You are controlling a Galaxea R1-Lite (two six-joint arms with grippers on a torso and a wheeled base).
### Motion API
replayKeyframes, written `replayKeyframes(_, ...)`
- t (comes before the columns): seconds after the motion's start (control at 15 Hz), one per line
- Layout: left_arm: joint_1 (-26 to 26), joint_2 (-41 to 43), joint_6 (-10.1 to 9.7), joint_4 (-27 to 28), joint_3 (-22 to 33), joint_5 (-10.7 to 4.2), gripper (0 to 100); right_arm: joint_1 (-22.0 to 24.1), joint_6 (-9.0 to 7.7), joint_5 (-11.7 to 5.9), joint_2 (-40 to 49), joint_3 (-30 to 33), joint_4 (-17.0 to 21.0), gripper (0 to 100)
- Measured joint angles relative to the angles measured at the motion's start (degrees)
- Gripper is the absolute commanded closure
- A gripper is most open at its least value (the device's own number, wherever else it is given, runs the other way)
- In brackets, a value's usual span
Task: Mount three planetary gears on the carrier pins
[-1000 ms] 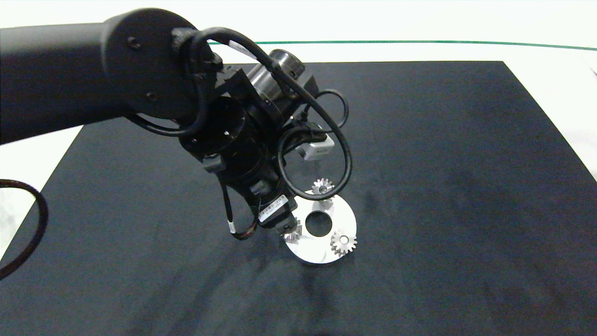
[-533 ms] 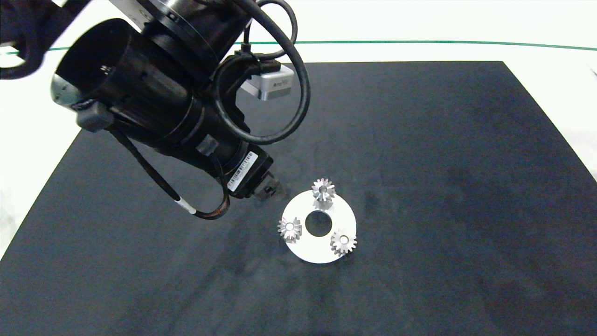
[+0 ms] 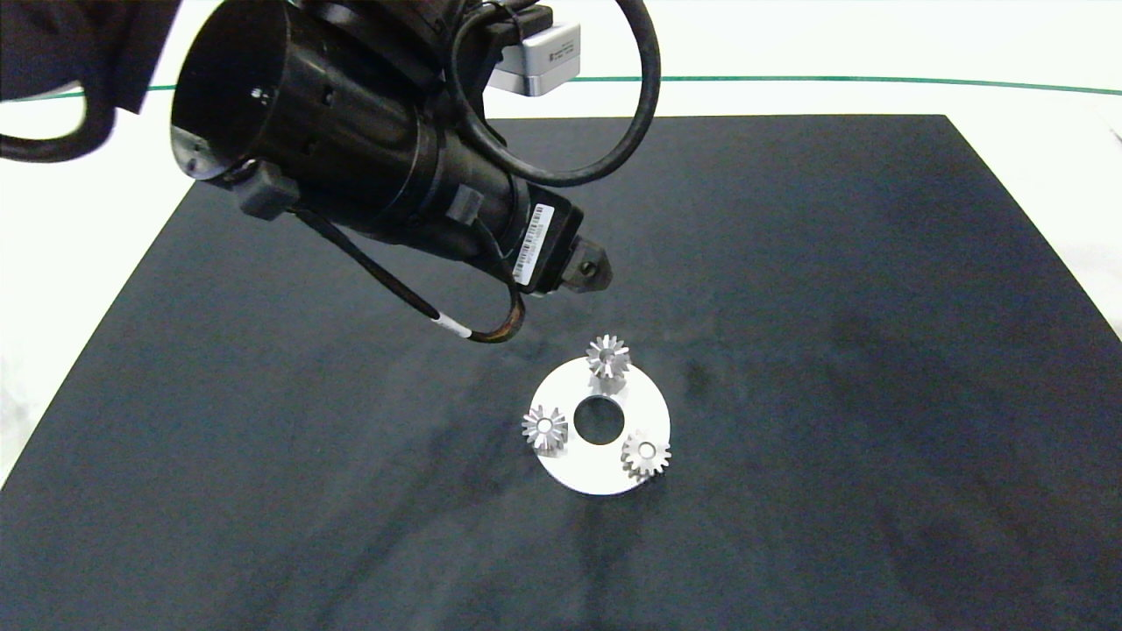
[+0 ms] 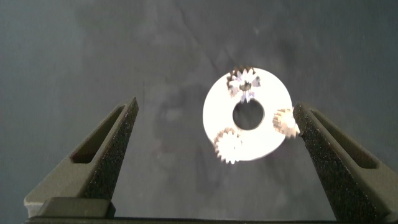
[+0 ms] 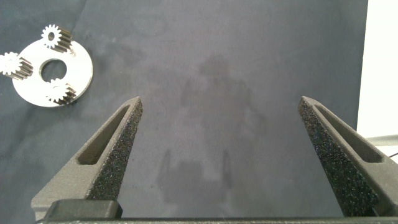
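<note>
On the black mat (image 3: 789,307) covering the tabletop (image 3: 1034,96), slightly toward the near edge in the head view: one white disc (image 3: 605,473) with a centre hole, lying flat. Three gears stand on it in a triangle around the hole, each seated on a carrier pin: far gear (image 3: 607,356), left gear (image 3: 544,428), near-right gear (image 3: 646,455). Pin ends show as pale spots in the bores of the left and near-right gears; the pins are otherwise hidden. Gears well apart from one another, none touching either gripper. Left arm: enters from the upper left of the head view, its dark barrel angled downward and toward the disc, cables looped around it, wrist camera at the top edge. Left gripper (image 3: 585,267): raised above the mat, beyond and to the left of the disc, clear of it. In the left wrist view the jaws (image 4: 214,155) stand wide apart and hold nothing; the disc with its three gears lies between them, far below, with one gear close against the line of one finger (image 4: 329,155). Right gripper (image 5: 233,155): outside the head view; its wrist view shows the jaws wide apart, empty, over bare mat, with the disc and gears well off to one side and the mat's edge and pale tabletop on the other.
</note>
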State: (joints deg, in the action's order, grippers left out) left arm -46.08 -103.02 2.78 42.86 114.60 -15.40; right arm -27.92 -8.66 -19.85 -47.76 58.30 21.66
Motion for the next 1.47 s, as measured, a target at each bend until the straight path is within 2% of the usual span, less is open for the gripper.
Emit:
replayKeyframes(0.13,0.46,-1.28,0.13,-7.47,-0.02,0.07,0,0.00,0.01,0.01,-0.05,-0.02,-0.06,0)
replayKeyframes(0.33,2.71,-2.40,0.52,-14.95,-0.02,0.30,0,0.00,0.01,0.01,-0.09,-0.06,-0.04,0)
replayKeyframes(0.4,3.74,-2.33,0.50,-16.76,0.00,1.51,0,0.00,0.04,0.00,-0.09,-0.09,-0.02,0)
replayKeyframes(0.47,4.29,-1.89,0.57,-17.32,0.00,3.19,0,0.00,0.04,0.00,-0.11,-0.17,-0.02,0)
replayKeyframes(0.6,4.66,-0.69,1.18,-17.79,0.00,4.32,0,0.00,0.01,0.01,-0.26,-0.26,-0.02,0)
replayKeyframes(0.8,4.66,0.02,1.18,-17.64,-0.49,4.35,0,0.00,-0.05,0.01,-0.39,-0.28,0.00,0)
replayKeyframes(0.87,4.44,0.13,1.99,-17.64,-1.71,4.33,0,0.00,-0.05,0.01,-0.46,-0.35,0.02,0)
replayKeyframes(1.0,4.30,0.16,4.82,-17.65,-4.13,4.11,0,0.00,-0.05,0.01,-0.50,-0.35,0.00,0)
replayKeyframes(1.13,4.39,0.16,5.60,-17.65,-5.78,4.05,0,0.00,-0.05,0.01,-0.61,-0.37,0.02,0)
replayKeyframes(1.33,4.29,0.11,8.00,-17.87,-9.07,3.90,0,0.00,-0.05,0.00,-0.74,-0.37,0.02,0)
replayKeyframes(1.47,4.22,-0.23,8.33,-18.12,-10.36,3.85,0,0.00,-0.07,0.01,-0.74,-0.37,0.00,0)
